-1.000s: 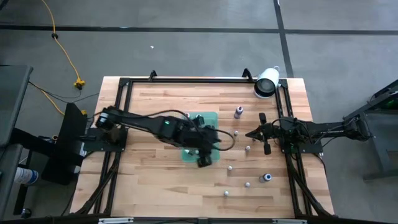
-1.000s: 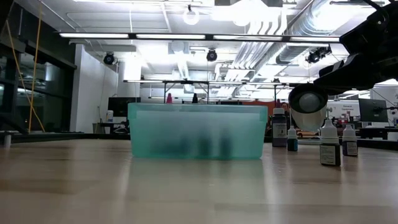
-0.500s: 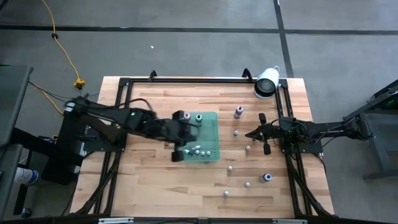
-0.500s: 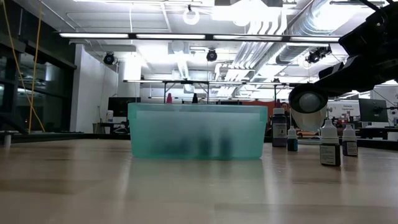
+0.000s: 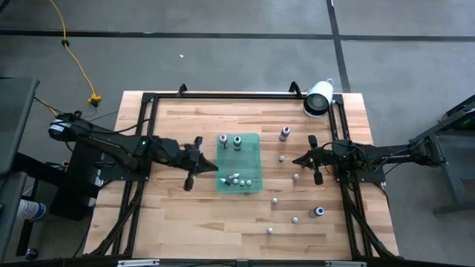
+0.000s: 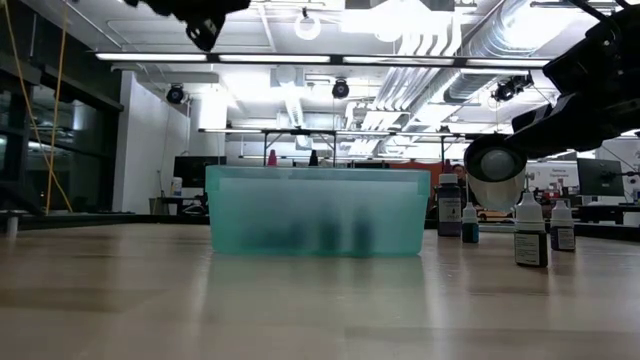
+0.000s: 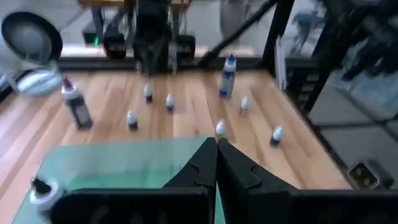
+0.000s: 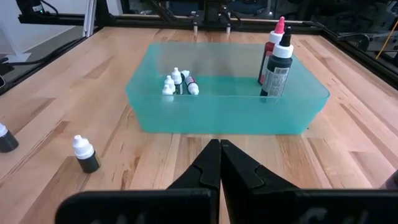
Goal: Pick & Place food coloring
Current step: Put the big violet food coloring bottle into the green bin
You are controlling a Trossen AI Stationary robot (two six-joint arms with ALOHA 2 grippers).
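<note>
Wooden table [image 5: 185,222]: light planks inside a dark frame; it carries all the things of the scene.
Loose small bottles [image 5: 295,219]: several tiny whitish bottles stand apart from each other on the bare wood, on the right-arm side of the tray; in the low view some stand at the right, upright [image 6: 530,238].
Blue-capped bottle [image 5: 319,212]: it stands near the front right part of the table, well apart from the tray.
Left gripper [image 5: 190,180]: it is just beside the tray's left edge and above the wood; its fingers are pressed together and hold nothing, as the left wrist view shows [image 7: 216,163].
Green tray [image 5: 256,159]: translucent and rectangular, in the middle of the table; from table height its front wall looks cloudy [image 6: 315,210].
Food coloring in the tray [image 8: 179,83]: a group of small white bottles lies and stands in one end of the tray; two taller dark bottles, one with a pink top [image 8: 273,46] and one with a black top [image 8: 278,65], stand upright at the other end.
Right gripper [image 5: 318,172]: it waits at the right side of the table, among the loose bottles but touching none; its fingers are closed together and empty.
Pink-topped bottle outside [image 5: 284,133]: it stands upright just to the right of the tray's far corner.
White cylinder [image 5: 318,99]: it lies at the far right corner of the table.
</note>
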